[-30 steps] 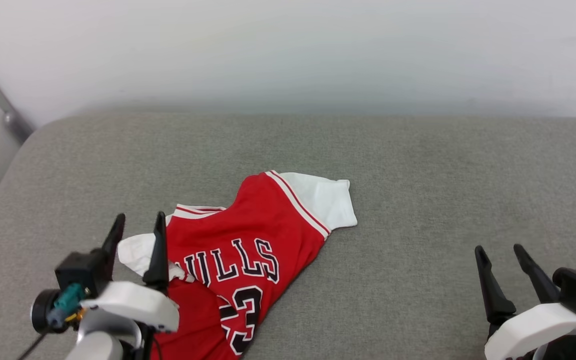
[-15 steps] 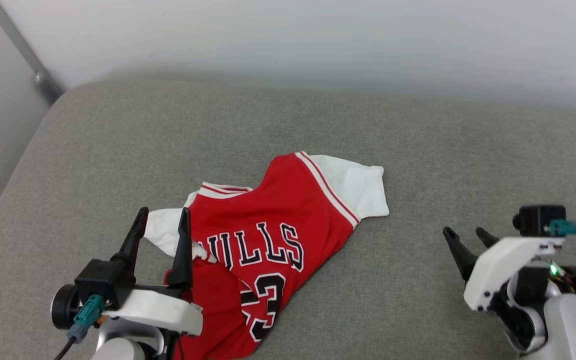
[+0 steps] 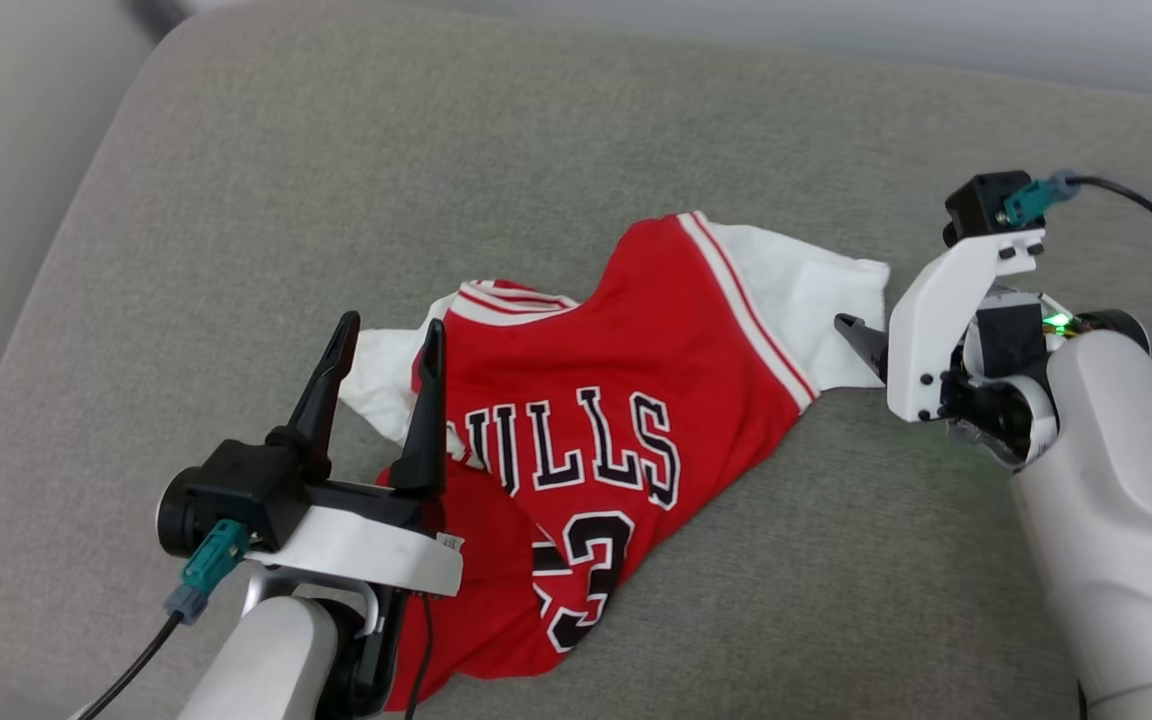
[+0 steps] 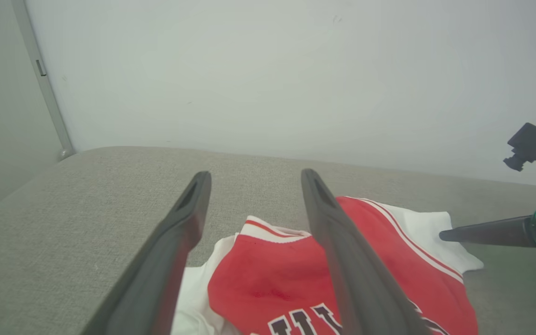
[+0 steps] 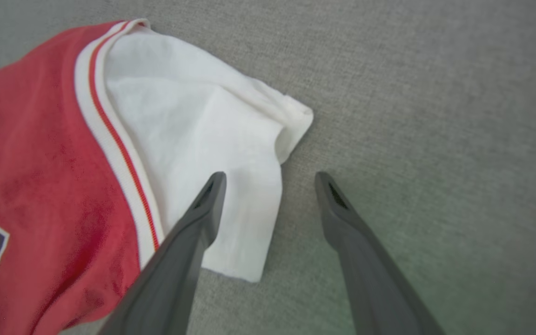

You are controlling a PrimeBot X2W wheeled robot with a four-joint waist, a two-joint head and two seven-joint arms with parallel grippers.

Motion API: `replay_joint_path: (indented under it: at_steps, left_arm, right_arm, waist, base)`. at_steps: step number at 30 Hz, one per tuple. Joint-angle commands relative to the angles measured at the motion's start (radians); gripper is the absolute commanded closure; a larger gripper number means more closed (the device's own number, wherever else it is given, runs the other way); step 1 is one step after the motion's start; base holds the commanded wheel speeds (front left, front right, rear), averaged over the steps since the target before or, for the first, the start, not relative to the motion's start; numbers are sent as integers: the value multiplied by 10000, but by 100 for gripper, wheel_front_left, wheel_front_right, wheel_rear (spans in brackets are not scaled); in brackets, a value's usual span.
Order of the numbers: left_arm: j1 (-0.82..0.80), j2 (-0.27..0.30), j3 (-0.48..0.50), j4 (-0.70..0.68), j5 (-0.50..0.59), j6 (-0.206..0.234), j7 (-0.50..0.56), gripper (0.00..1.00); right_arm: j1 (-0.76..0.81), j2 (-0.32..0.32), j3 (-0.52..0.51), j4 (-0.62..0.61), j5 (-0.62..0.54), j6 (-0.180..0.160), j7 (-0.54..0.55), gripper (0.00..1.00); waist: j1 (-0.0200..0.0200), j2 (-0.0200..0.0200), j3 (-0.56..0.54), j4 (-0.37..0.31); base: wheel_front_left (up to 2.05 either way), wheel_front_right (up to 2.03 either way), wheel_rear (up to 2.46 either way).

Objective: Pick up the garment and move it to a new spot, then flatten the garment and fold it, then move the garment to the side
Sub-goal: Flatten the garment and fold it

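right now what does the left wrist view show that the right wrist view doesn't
Left wrist, not right wrist: the wall, the striped collar and the open left gripper. Right wrist, not left wrist: both fingers of the open right gripper poised across the edge of the white sleeve. Both: the red shirt, that sleeve and the grey cushion.

A grey woven cushion (image 3: 236,200) has its rounded corner at 11 o'clock in the head view. Behind it stands a pale wall (image 4: 268,70), where a thin grey rail (image 4: 45,83) slants down at 10 o'clock.
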Motion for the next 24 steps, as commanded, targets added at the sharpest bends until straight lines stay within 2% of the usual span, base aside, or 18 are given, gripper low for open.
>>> replay_joint_path:
  at_steps: [1,6,7,8,9,10,17,20,24]
  left_arm:
    - [-104,-108,64,68,107,-82,-24,0]
    - [-74,-483,363,346,344,-405,-24,0]
    - [-28,-546,409,381,383,-444,-24,0]
    - [14,-606,475,431,432,-500,-25,0]
    - [67,-642,537,469,474,-536,-25,0]
    - [121,-660,608,503,533,-580,-25,0]
    - [591,-653,981,730,749,-607,-25,0]
    - [853,-581,1055,781,762,-563,-25,0]
    - [1255,-466,1140,759,720,-421,24,0]
  right_arm:
    - [-278,-53,74,282,60,-3,111,0]
    - [-428,54,612,1572,325,0,1064,0]
    - [-370,97,722,1718,441,10,1198,29]
    - [-331,128,817,1817,567,12,1288,67]
    - [-313,113,947,1842,663,12,1308,93]
    - [-326,52,1062,1792,751,12,1221,100]
    - [-508,-670,1815,612,1217,-3,61,100]
    - [-108,-1241,2070,-152,1373,-5,-176,100]
    - [859,-2093,1852,-1406,1345,-5,-180,100]
  waist:
    - [-2,0,363,346]
    - [-2,0,465,518]
    - [-2,0,450,527]
    - [-2,0,416,527]
    - [-2,0,372,509]
    - [-2,0,320,475]
    - [-2,0,-488,-34]
    - [-2,0,-939,-311]
    - [-2,0,-1476,-733]
  base:
    - [0,0,0]
    - [0,0,0]
    - [0,0,0]
    - [0,0,0]
    - [0,0,0]
    - [0,0,0]
    - [0,0,0]
    - [0,0,0]
    - [0,0,0]
